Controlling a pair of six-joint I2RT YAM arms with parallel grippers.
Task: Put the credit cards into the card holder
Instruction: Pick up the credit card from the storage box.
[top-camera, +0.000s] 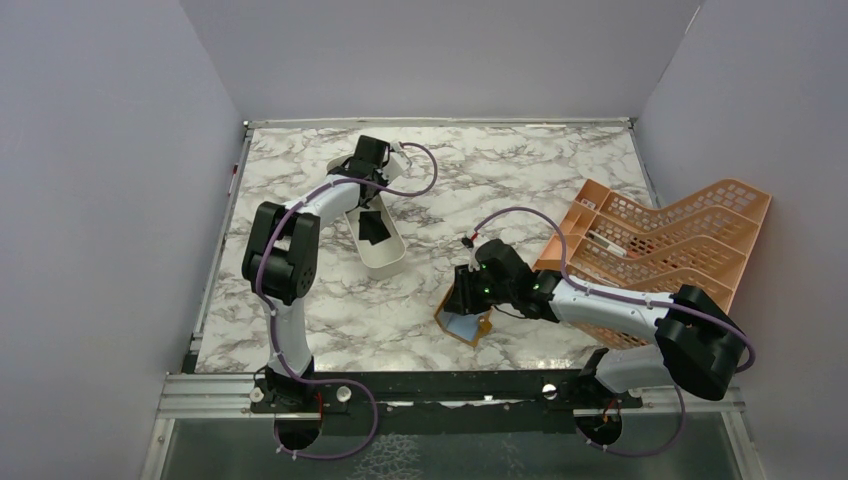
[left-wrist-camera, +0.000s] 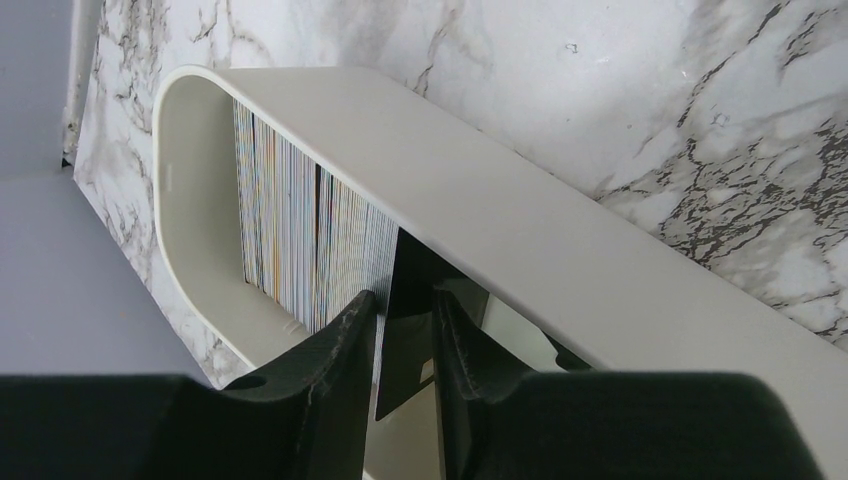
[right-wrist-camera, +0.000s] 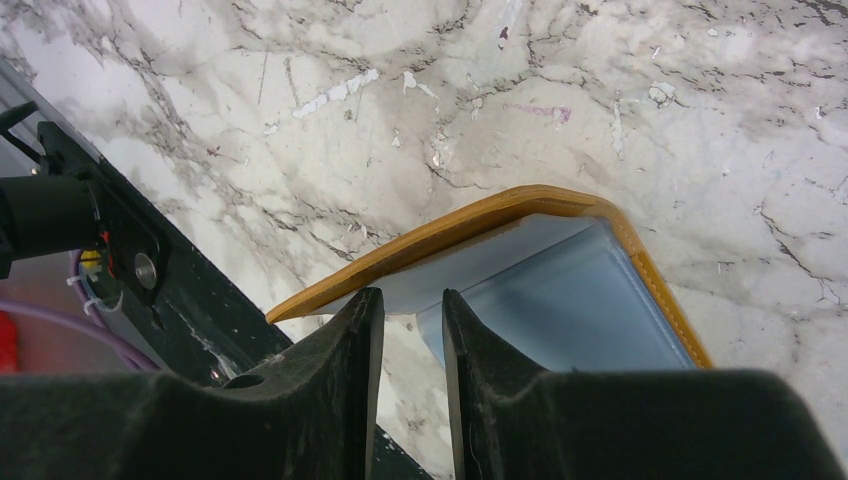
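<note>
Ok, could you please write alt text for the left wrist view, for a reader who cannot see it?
The left end effector has its two dark fingers either side of an upright black card in a white tray, beside a row of cards seen edge-on, on a marble table.

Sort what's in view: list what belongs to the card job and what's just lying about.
Belongs to the job:
- card holder, with a pale blue card in it
- black card and row of cards seen edge-on, both in the white tray

Just lying about:
- orange lattice rack
</note>
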